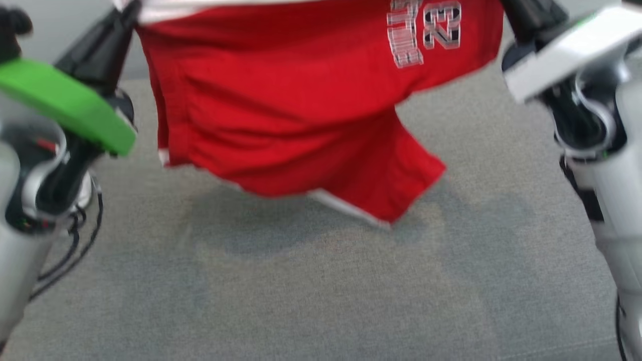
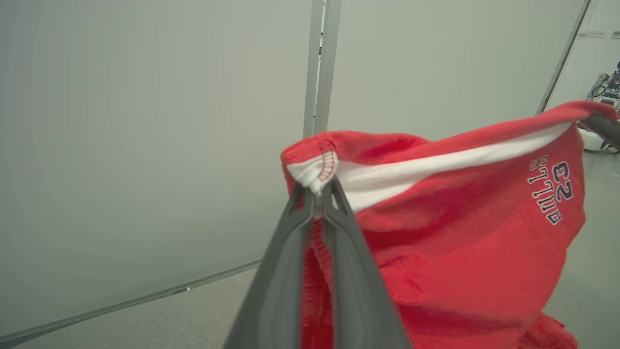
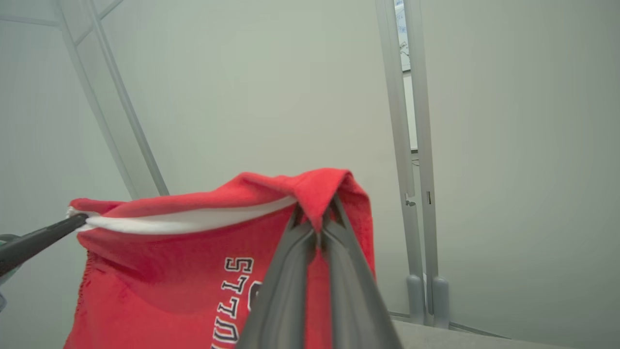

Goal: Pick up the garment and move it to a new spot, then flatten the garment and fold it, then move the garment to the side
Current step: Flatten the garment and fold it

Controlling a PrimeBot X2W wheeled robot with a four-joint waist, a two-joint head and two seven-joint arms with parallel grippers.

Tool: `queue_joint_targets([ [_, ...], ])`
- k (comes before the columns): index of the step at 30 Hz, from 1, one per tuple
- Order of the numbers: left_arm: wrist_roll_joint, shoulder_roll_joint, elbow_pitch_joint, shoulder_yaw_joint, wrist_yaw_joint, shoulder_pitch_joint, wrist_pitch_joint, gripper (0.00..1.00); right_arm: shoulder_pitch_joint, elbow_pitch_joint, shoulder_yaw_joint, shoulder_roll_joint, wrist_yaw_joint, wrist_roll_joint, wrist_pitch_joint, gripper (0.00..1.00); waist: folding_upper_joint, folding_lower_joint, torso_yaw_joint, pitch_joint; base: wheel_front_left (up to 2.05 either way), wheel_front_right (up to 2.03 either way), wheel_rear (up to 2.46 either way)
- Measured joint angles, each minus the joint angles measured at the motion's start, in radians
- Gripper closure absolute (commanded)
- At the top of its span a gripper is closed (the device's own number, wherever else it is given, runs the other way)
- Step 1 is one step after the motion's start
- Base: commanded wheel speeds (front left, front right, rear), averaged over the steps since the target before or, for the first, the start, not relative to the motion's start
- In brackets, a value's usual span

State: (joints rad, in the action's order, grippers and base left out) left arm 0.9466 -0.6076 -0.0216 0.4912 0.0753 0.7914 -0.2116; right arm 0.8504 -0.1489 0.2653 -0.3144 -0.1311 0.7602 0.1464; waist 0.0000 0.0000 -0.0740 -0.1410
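A red garment [image 1: 301, 100] with white trim and a printed number hangs in the air above the grey table [image 1: 321, 291], stretched between both grippers. My left gripper [image 2: 317, 191] is shut on one white-trimmed corner of the red garment [image 2: 460, 232]. My right gripper [image 3: 317, 215] is shut on the other upper corner of the garment [image 3: 169, 271]. In the head view the left gripper [image 1: 131, 10] and right gripper [image 1: 506, 7] hold it at the top edge. The cloth's lower hem hangs just above the table, casting a shadow.
The grey fabric table surface spreads wide below the hanging cloth. Black cables [image 1: 75, 245] trail by my left arm. Pale wall panels with metal posts [image 2: 319, 68] stand behind the table. The other arm's fingers [image 3: 38, 237] show at the left of the right wrist view.
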Motion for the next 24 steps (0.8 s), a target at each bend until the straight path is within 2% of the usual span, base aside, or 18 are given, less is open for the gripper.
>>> queue_joint_targets([
  [3,-0.056,0.031,0.123,0.013,-0.015,0.148,0.003,1.00,0.162,-0.140,-0.031,0.057,-0.001,-0.053,-0.063,1.00,0.0000,0.0000,-0.007,-0.057,0.00,0.00,0.00],
  [6,-0.116,0.078,0.226,0.008,-0.027,0.308,0.067,1.00,0.297,-0.254,-0.068,0.111,-0.001,-0.106,-0.148,1.00,0.0000,0.0001,-0.018,-0.113,0.00,0.00,0.00],
  [11,-0.158,0.121,0.357,0.016,-0.060,0.419,0.136,1.00,0.384,-0.365,-0.065,0.154,-0.001,-0.130,-0.199,1.00,0.0000,0.0001,-0.035,-0.186,0.00,0.00,0.00],
  [14,-0.156,0.137,0.456,0.018,-0.084,0.413,0.178,1.00,0.375,-0.424,-0.010,0.173,-0.001,-0.128,-0.207,1.00,0.0000,0.0001,-0.048,-0.238,0.00,0.00,0.00],
  [17,-0.141,0.152,0.537,0.028,-0.116,0.355,0.217,1.00,0.319,-0.472,0.069,0.165,-0.001,-0.118,-0.211,1.00,0.0000,0.0002,-0.058,-0.287,0.00,0.00,0.00],
  [20,-0.129,0.176,0.594,0.053,-0.149,0.274,0.250,1.00,0.246,-0.492,0.146,0.137,0.000,-0.081,-0.216,1.00,0.0000,0.0003,-0.063,-0.327,0.00,0.00,0.00],
  [24,-0.104,0.198,0.614,0.075,-0.182,0.190,0.306,1.00,0.159,-0.460,0.229,0.078,0.000,-0.014,-0.235,1.00,0.0000,0.0003,-0.058,-0.354,0.00,0.00,0.00],
])
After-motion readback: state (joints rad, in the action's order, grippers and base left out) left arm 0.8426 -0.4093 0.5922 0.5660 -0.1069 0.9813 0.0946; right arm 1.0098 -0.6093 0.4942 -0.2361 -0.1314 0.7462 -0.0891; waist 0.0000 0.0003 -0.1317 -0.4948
